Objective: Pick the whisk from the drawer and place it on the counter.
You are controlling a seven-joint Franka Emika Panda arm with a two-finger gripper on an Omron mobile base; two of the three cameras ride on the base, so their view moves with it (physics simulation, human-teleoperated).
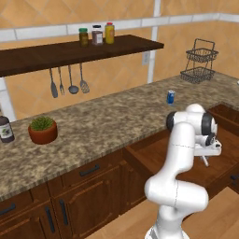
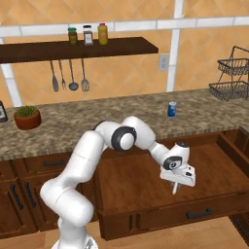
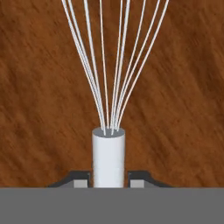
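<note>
1. The whisk (image 3: 108, 153) stands at lower centre of the frame, its white handle rising from the bottom edge.
2. Thin silver wires fan from the handle's top toward the upper edge.
3. The gripper (image 3: 109, 179) clamps the handle, one dark fingertip on each side.
4. The drawer (image 3: 39, 87) floor's reddish-brown wood grain lies behind.

The counter (image 1: 107, 116) carries a blue soda can (image 1: 171, 97), a potted plant (image 1: 43, 130), a dark bottle (image 1: 5, 129) and wire baskets (image 1: 200, 61); the wall shelf (image 1: 70, 52) bears three jars (image 1: 96, 35).
</note>
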